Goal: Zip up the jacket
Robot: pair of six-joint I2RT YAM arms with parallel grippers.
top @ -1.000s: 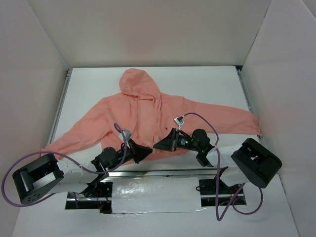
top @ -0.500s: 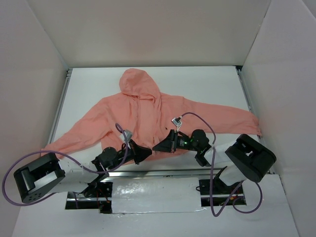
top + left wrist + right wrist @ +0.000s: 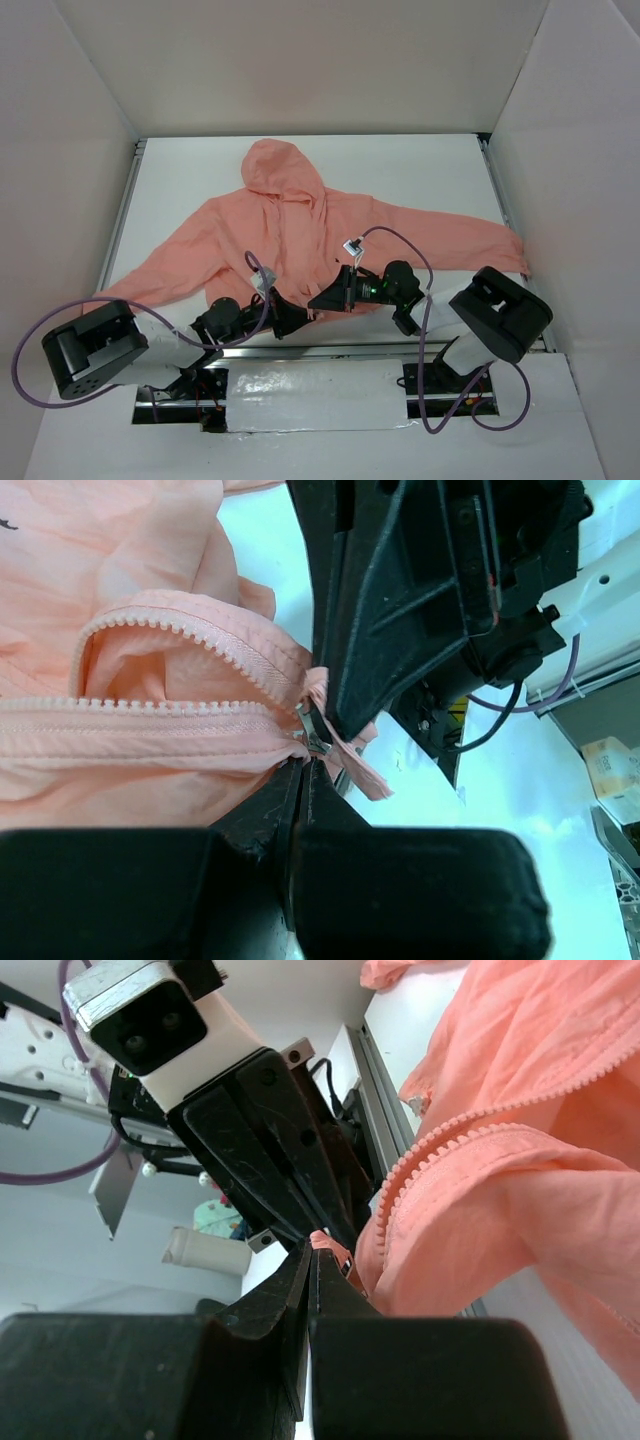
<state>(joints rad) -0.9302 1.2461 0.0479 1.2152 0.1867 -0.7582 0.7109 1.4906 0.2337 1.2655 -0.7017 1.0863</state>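
The salmon-pink jacket (image 3: pixel 290 235) lies flat on the table, hood at the far end, with the zipper open near the hem. Both grippers meet at the bottom of the zipper. My left gripper (image 3: pixel 298 313) is shut on the hem fabric (image 3: pixel 180 780) just below the metal slider (image 3: pixel 313 730). My right gripper (image 3: pixel 318 297) is shut on the pink zipper end (image 3: pixel 335 1248) of the other front edge. In the left wrist view the two rows of zipper teeth (image 3: pixel 190 635) lie apart. Each wrist view shows the other gripper close in front, the right one (image 3: pixel 400 610) and the left one (image 3: pixel 270 1130).
The table's near edge has a metal rail (image 3: pixel 330 350) right behind both grippers. Purple cables (image 3: pixel 400 240) loop over the arms. White walls enclose the table on the left, right and far sides. The jacket's right sleeve (image 3: pixel 470 240) reaches the right wall.
Both arms have shifted: both grippers moved slightly toward the table's near edge, and the two still sit close together at the hem. The jacket has barely moved.
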